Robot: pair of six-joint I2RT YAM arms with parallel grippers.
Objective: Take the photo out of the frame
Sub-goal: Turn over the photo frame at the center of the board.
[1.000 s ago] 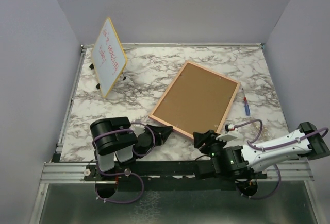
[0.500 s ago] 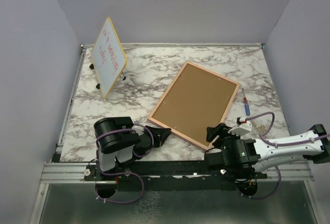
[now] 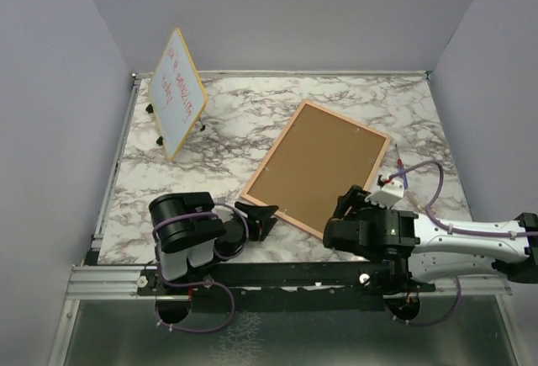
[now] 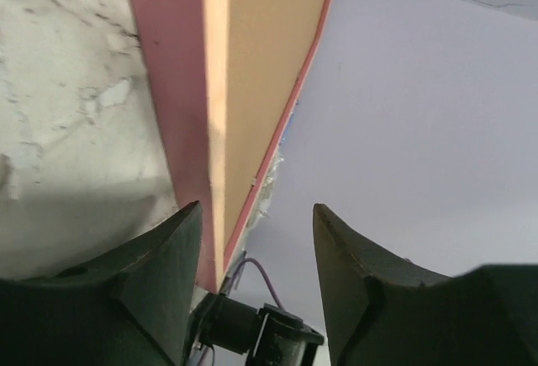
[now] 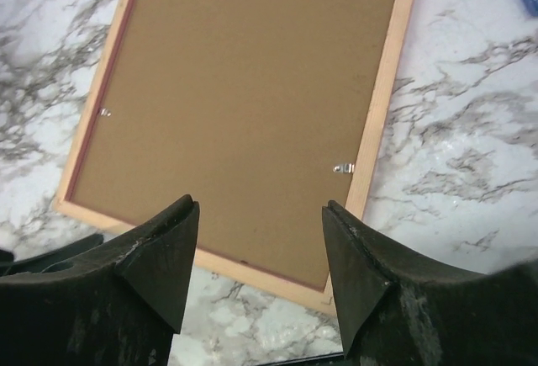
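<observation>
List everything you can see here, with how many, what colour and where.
table: one, white-grey marble, under everything.
frame: one, pink edge, brown back up, centre-right.
clips: at least three, metal, on the frame's back.
whiteboard: one, yellow-edged, red writing, far left.
small tool: one, blue and red, right of the frame.
left hand: one, black, open, at the frame's left corner.
right hand: one, black, open, over the frame's near corner.
</observation>
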